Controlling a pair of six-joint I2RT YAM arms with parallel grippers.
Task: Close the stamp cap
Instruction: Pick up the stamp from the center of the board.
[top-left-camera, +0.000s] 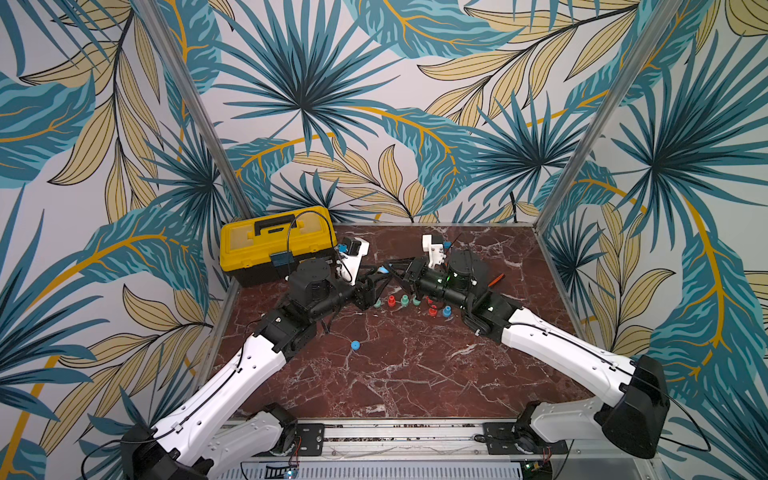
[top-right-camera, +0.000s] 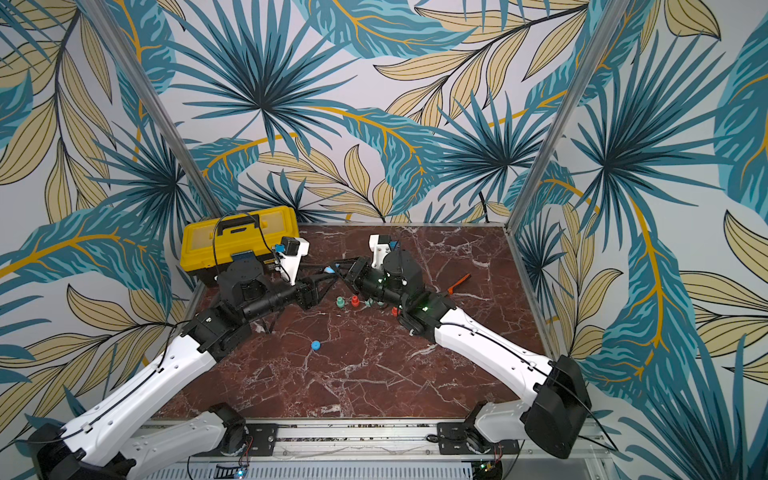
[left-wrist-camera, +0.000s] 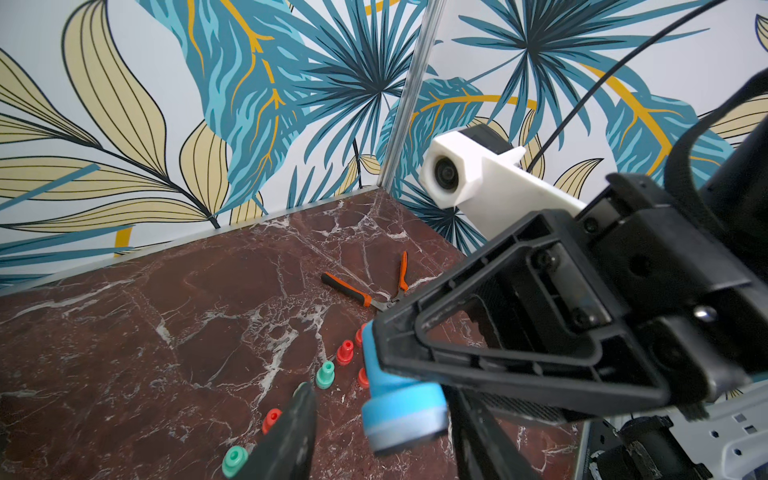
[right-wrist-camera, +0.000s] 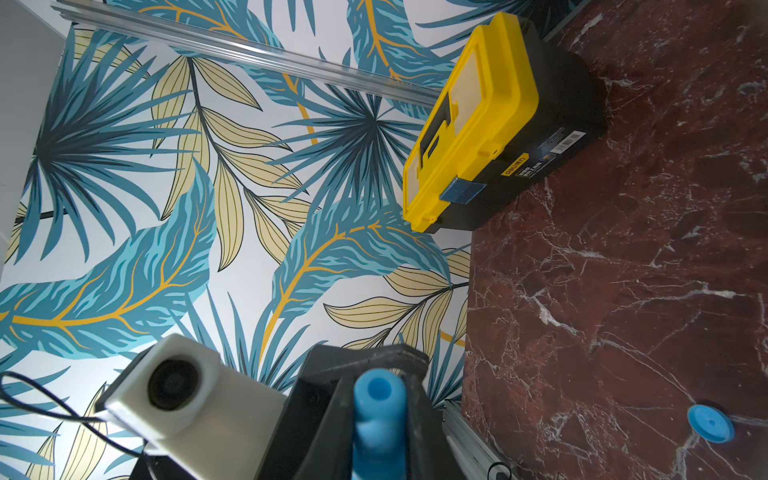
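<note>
Half done at best. Clamped by its waisted stem in the right claw (right-wrist-camera: 379, 415): blue stamp (left-wrist-camera: 401, 409), raised between the arms, broad round end offered to the left claw (left-wrist-camera: 386, 432). Set half-wide around that end, seemingly not yet pinching. Lying flat on the marbled counter (top-left-camera: 415, 374), well apart: smooth blue disc of a cap (top-left-camera: 355, 345), yet to be fetched.

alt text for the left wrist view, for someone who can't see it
The right gripper holds a blue stamp above a dark red marble table, wide end toward the camera. On the table stand small red and green stamps, with orange-handled pliers beyond them.
</note>
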